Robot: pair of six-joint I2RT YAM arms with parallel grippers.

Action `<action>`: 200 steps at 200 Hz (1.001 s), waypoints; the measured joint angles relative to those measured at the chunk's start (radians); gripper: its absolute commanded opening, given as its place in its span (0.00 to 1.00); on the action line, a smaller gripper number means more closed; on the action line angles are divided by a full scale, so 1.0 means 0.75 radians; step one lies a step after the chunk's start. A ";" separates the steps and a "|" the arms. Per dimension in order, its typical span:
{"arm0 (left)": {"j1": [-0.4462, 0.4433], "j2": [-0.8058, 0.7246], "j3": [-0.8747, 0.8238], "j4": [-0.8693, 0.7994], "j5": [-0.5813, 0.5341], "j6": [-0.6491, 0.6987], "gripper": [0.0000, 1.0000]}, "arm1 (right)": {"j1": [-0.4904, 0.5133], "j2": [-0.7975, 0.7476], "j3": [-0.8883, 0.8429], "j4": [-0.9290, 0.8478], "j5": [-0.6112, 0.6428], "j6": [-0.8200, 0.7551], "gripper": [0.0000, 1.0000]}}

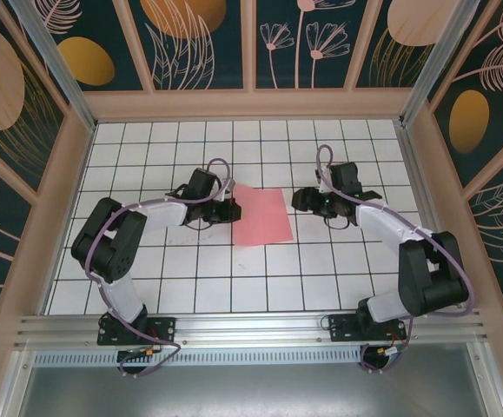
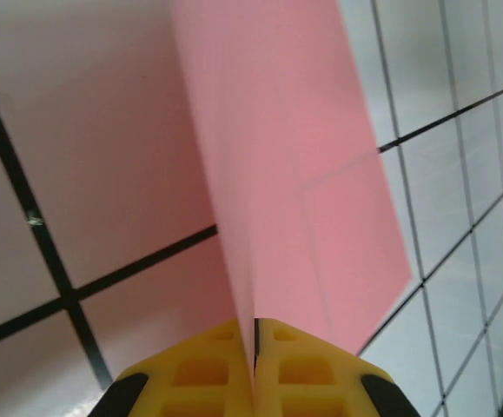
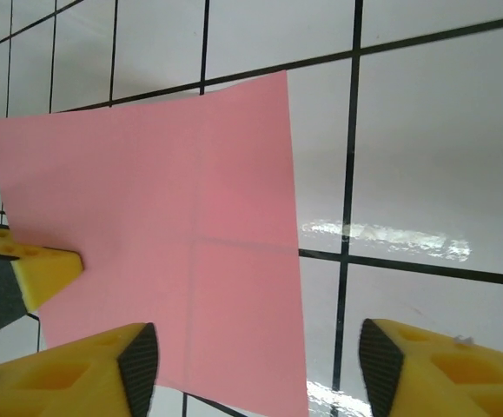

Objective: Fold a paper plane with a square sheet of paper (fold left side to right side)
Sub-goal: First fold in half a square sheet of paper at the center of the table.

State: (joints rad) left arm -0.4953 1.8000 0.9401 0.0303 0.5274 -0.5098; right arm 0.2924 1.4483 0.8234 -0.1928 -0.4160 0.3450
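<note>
One sheet is laid on the tabletop. Its left edge is pinched by the tightly closed left end effector. The right end effector, second of two, is held spread and empty at its right edge.

Your salmon-pink square sheet of paper, the table's grid lines showing faintly through it, sits pinched by one raised edge in the left hand, its opposite edge near the right hand.

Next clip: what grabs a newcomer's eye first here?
A thin salmon-pink square sheet of paper lies at the centre of the white grid-tiled table. The left gripper, jaws shut, pinches its left edge; the right gripper, jaws open, hangs by its right side.
</note>
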 measured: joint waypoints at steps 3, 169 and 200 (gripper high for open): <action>0.000 0.005 0.007 -0.014 -0.008 0.007 0.01 | 0.004 0.006 -0.002 0.004 0.001 0.012 0.54; 0.000 0.078 0.138 -0.130 -0.041 0.087 0.27 | 0.189 0.484 0.205 0.092 0.055 0.076 0.44; 0.000 0.078 0.139 -0.105 0.026 0.061 0.44 | 0.190 0.488 0.207 0.092 0.065 0.078 0.43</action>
State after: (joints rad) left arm -0.4953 1.8584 1.0443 -0.0483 0.5468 -0.4641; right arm 0.4351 1.8145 0.9783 -0.1238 -0.3672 0.4034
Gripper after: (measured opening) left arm 0.398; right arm 0.436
